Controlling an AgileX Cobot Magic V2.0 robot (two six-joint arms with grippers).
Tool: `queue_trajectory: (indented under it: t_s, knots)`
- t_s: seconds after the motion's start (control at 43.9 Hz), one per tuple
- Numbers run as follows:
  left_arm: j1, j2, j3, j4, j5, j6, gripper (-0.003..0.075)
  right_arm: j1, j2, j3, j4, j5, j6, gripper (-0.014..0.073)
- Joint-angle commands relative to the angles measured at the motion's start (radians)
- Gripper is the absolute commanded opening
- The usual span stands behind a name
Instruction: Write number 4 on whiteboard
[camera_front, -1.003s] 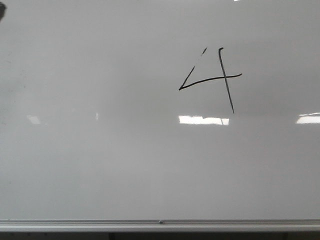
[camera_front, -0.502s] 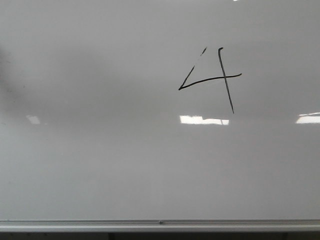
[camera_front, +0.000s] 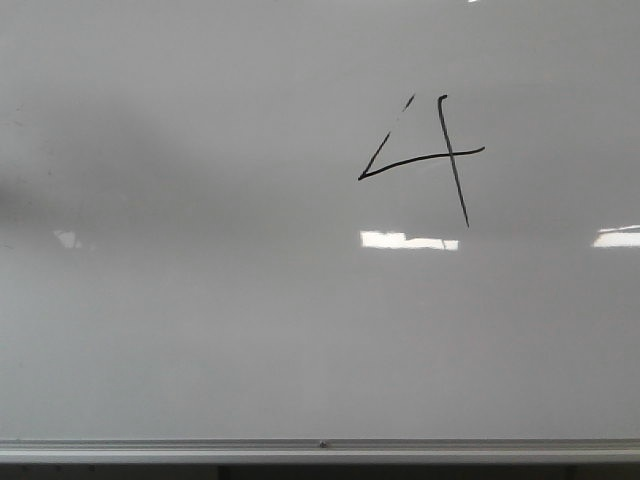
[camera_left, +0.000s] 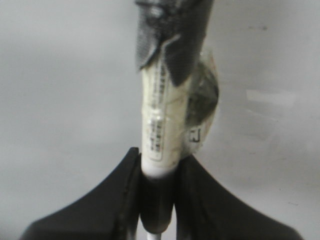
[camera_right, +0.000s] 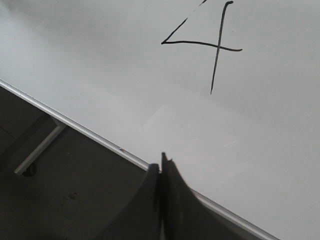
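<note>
A thin black number 4 (camera_front: 440, 158) is drawn on the upper right of the whiteboard (camera_front: 200, 330); it also shows in the right wrist view (camera_right: 207, 44). The board fills the front view, with a silver rail (camera_front: 320, 447) along its lower edge. Neither gripper shows in the front view. In the left wrist view my left gripper (camera_left: 159, 159) is shut on a white marker (camera_left: 162, 125) with a black taped cap end, held in front of the board. In the right wrist view my right gripper (camera_right: 161, 167) is shut and empty, below the board's rail (camera_right: 100, 139).
Bright rectangular light glares (camera_front: 408, 240) lie on the board below the 4 and at the right edge (camera_front: 615, 237). A dark surface and a metal bracket (camera_right: 40, 147) lie under the board in the right wrist view.
A dark shape at the front view's upper left corner has left the picture, and a faint shadow has drifted down the left side of the board. The 4 is unchanged.
</note>
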Motion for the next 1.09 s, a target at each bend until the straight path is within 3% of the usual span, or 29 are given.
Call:
queue_trajectory:
  t_s: [0.0, 0.205, 0.57, 0.821, 1.072]
  knots:
    - [-0.005, -0.033, -0.034, 0.005, -0.064, -0.006, 0.0218, -0.007, -0.004, -0.023, 0.029, -0.048, 0.0, -0.0062]
    - [-0.005, -0.033, -0.034, 0.009, -0.062, -0.006, 0.0371, -0.007, -0.004, -0.023, 0.029, -0.048, 0.0, -0.0062]
    - [-0.005, -0.033, -0.034, 0.029, -0.062, -0.006, 0.0525, -0.007, -0.004, -0.023, 0.029, -0.048, 0.0, -0.0062]
    - [-0.005, -0.059, -0.034, 0.029, -0.019, -0.006, 0.0537, -0.007, -0.004, -0.023, 0.029, -0.048, 0.0, -0.0062]
    - [-0.005, -0.246, 0.049, 0.036, -0.001, -0.006, 0.0536, -0.007, -0.004, -0.023, 0.029, -0.051, 0.0, -0.0062]
